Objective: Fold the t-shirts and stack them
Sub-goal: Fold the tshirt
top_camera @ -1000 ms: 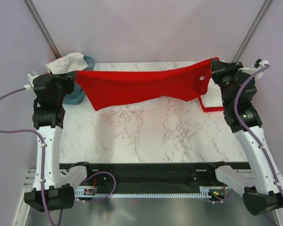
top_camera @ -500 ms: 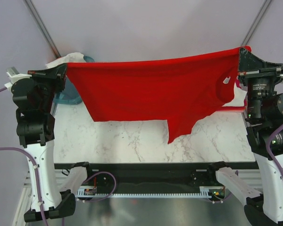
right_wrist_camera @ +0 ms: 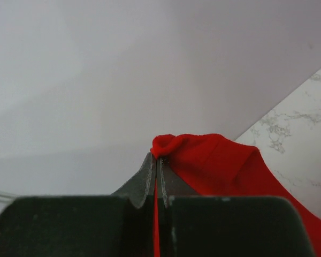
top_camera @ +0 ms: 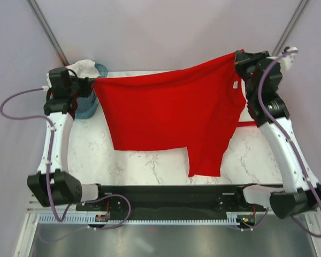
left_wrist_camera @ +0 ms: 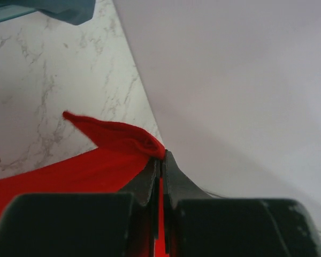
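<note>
A bright red t-shirt [top_camera: 166, 115] hangs spread between my two grippers over the back half of the marble table [top_camera: 144, 166], one sleeve drooping low at the front right. The left gripper [top_camera: 92, 83] is shut on its left corner near the basket. In the left wrist view red cloth [left_wrist_camera: 117, 139] bunches at the pinched gripper [left_wrist_camera: 161, 156]. The right gripper [top_camera: 239, 59] is shut on the right corner, held higher. The right wrist view shows cloth [right_wrist_camera: 214, 160] folded over the closed gripper [right_wrist_camera: 157, 159]. A second red garment [top_camera: 246, 124] peeks out on the table at the right.
A teal basket [top_camera: 88, 104] with white cloth [top_camera: 81, 67] in it stands at the table's back left, right beside the left gripper. A grey wall backs the table. A black rail [top_camera: 171, 195] runs along the near edge.
Both arms have swung back toward the far side, the left one lower. The shirt, stretched wide and high half a second ago, now hangs longer with its bottom hem and sleeve nearer the front.
</note>
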You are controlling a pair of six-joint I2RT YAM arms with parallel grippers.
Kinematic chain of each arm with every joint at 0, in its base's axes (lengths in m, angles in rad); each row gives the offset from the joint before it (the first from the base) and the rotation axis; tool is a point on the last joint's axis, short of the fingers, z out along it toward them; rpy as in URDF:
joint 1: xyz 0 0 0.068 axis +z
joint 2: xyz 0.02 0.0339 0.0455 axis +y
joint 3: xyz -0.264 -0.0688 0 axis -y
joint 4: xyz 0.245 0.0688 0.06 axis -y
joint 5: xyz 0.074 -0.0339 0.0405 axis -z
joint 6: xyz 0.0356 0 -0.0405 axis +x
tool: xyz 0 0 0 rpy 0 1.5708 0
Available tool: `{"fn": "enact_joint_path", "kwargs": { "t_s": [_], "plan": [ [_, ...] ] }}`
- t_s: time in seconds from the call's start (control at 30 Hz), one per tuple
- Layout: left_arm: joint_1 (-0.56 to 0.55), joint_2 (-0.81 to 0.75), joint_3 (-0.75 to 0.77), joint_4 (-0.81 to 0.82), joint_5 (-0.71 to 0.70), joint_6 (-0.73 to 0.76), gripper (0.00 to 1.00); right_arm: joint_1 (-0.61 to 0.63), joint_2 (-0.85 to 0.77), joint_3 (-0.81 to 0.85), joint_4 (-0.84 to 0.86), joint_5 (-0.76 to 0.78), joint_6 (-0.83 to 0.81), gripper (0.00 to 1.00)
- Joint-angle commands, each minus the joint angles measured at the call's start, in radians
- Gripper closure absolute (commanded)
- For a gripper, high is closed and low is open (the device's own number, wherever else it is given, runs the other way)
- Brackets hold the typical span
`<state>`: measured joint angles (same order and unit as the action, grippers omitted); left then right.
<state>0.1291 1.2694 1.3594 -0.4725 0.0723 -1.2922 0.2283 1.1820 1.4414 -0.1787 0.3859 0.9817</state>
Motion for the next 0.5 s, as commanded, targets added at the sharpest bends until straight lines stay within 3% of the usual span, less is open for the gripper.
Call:
{"fn": "enact_joint_path", "kwargs": {
  "t_s": [0.0, 0.13, 0.27, 0.37, 0.47],
  "plan": [
    [0.012, 0.106, 0.133, 0.106, 0.034, -0.041, 0.98, -0.01, 0.115, 0.14, 0.073, -0.008, 0.029, 1.0],
    [0.035, 0.396, 0.432, 0.114, 0.148, -0.036, 0.98, -0.081, 0.301, 0.421, 0.077, -0.154, 0.084, 1.0],
    [0.05, 0.612, 0.845, 0.114, 0.188, -0.032, 0.98, -0.171, 0.525, 0.66, 0.122, -0.356, 0.175, 1.0],
    [0.064, 0.756, 1.03, 0.147, 0.225, -0.062, 0.98, -0.222, 0.608, 0.725, 0.194, -0.471, 0.232, 1.0],
    [0.072, 0.818, 1.057, 0.239, 0.273, -0.09, 0.98, -0.257, 0.633, 0.677, 0.245, -0.522, 0.247, 1.0]
  ]
}}
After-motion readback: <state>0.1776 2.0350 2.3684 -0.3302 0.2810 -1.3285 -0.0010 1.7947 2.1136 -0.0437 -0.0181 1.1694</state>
